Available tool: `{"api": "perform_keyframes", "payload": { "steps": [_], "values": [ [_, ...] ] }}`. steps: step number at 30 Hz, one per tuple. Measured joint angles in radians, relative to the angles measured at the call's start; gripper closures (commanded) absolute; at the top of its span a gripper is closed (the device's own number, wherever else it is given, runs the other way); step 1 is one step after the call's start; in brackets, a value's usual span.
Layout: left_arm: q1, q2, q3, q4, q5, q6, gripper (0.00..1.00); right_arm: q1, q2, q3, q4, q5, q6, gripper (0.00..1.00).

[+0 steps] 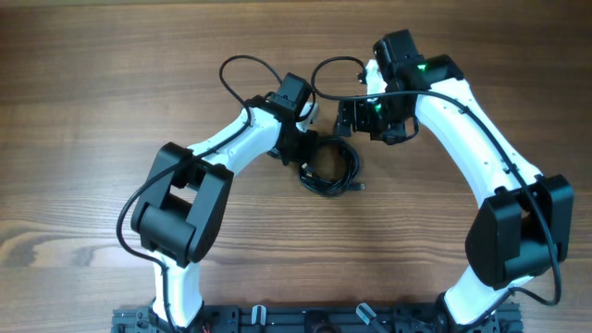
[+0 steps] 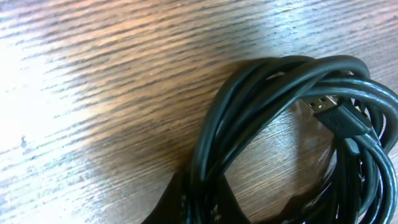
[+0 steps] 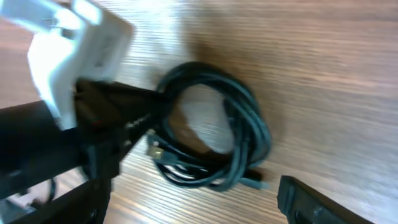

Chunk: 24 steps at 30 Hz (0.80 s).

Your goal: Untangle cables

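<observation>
The cables (image 1: pixel 330 170) lie as one small black coil on the wood table, a plug end sticking out at its right. My left gripper (image 1: pixel 302 154) is shut on the coil's left edge. In the left wrist view its dark fingers (image 2: pixel 200 200) pinch the bundled strands (image 2: pixel 261 93), with a USB plug (image 2: pixel 336 116) inside the loop. My right gripper (image 1: pixel 356 117) is open and empty, just beyond the coil. In the right wrist view its fingers (image 3: pixel 199 208) are spread wide over the coil (image 3: pixel 242 124), and the left gripper (image 3: pixel 121 109) holds the coil's left side.
Thicker black arm cables (image 1: pixel 248 65) loop above the table behind the left wrist. The arm bases and a black rail (image 1: pixel 305 319) sit at the near edge. Bare wood table (image 1: pixel 92 111) extends to the left and right.
</observation>
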Motion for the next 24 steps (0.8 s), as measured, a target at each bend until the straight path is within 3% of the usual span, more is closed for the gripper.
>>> {"api": "perform_keyframes", "payload": {
  "steps": [3,7,13,14,19,24],
  "values": [
    [0.056,-0.039,-0.023,-0.037,0.003,-0.113,0.96,0.003,-0.006,0.0,0.069,-0.1,-0.035,0.18],
    [0.257,-0.236,-0.036,-0.05,0.145,-0.231,0.96,0.036,-0.083,0.0,0.142,-0.143,-0.051,0.27],
    [0.278,-0.352,-0.036,-0.059,0.315,-0.224,0.96,0.203,-0.119,0.092,0.084,0.108,-0.049,0.43],
    [0.278,-0.352,-0.036,-0.06,0.318,-0.224,0.96,0.232,-0.12,0.114,0.08,0.179,-0.054,0.5],
    [0.278,-0.352,-0.036,-0.066,0.328,-0.224,0.96,0.285,-0.12,0.129,0.058,0.403,-0.061,0.53],
    [0.278,-0.352,-0.036,-0.072,0.353,-0.224,0.96,0.285,-0.107,0.129,0.058,0.478,-0.117,0.55]
  ]
}}
